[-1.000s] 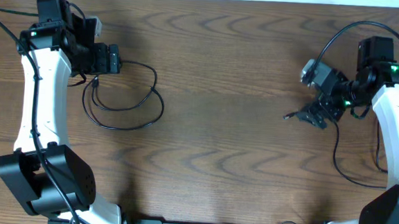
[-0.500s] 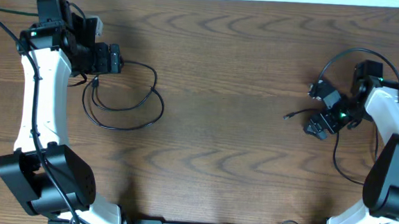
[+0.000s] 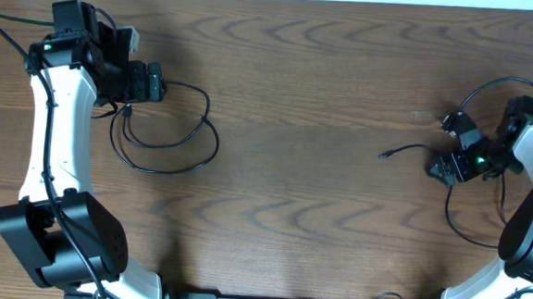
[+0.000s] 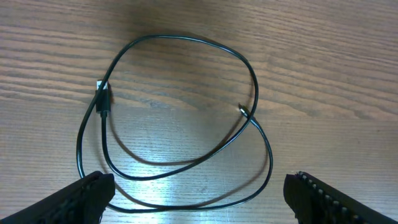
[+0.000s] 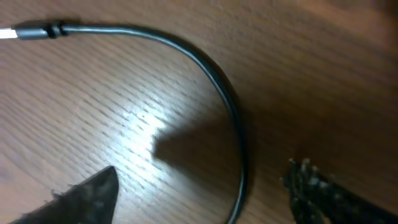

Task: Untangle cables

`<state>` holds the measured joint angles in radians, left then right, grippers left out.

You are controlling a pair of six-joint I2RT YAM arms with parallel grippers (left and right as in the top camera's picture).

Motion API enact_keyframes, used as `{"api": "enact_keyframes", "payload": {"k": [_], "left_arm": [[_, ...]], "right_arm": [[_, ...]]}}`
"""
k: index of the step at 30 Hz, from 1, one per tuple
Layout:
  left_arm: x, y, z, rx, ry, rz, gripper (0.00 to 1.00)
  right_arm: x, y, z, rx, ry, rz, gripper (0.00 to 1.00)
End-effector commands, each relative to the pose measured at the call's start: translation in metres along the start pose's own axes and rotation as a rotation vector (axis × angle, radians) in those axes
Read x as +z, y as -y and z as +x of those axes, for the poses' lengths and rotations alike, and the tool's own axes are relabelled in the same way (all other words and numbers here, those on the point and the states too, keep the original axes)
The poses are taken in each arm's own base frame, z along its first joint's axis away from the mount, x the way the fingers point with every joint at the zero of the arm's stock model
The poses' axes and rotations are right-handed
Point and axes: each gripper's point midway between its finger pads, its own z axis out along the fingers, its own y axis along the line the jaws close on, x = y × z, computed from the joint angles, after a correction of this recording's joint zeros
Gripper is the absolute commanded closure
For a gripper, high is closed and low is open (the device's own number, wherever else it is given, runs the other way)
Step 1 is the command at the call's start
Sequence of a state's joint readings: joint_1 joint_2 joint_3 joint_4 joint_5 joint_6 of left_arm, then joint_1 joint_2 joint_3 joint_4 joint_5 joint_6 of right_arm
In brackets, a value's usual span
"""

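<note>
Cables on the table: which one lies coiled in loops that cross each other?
The left cable: it loops round and crosses over itself. The right cable shows only a single open curve, with no crossing.

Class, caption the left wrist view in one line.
Open left gripper above a black cable looped on the wooden table.

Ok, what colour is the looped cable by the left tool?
Black cable, with a pale tip on its plug; shows best in the left wrist view.

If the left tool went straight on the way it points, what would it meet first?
Most likely the thin black looped cable lying on the brown wooden table; the open left tool faces it directly, though depth is unclear.
</note>
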<state>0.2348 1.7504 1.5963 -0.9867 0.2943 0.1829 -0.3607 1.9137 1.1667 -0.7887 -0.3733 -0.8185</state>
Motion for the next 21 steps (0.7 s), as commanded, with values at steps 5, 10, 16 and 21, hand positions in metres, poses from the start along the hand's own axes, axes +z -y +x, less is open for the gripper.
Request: {"api": "enact_keyframes", "payload": {"k": [5,10,16,21], "left_arm": [[-0.003,0.002,0.000,-0.006,0.009,0.014,0.07],[-0.003,0.002,0.000,-0.006,0.009,0.014,0.07],[-0.003,0.002,0.000,-0.006,0.009,0.014,0.07],[-0.003,0.002,0.000,-0.007,0.008,0.014,0.07]], "right_arm": [[0.038,-0.020,0.029,0.026,-0.015,-0.070,0.56],[0.050,-0.024,0.037,0.030,0.003,-0.067,0.98],[0.053,-0.030,0.026,0.076,0.069,-0.099,0.99],[0.008,-0.044,-0.036,0.005,0.311,-0.197,0.99]]}}
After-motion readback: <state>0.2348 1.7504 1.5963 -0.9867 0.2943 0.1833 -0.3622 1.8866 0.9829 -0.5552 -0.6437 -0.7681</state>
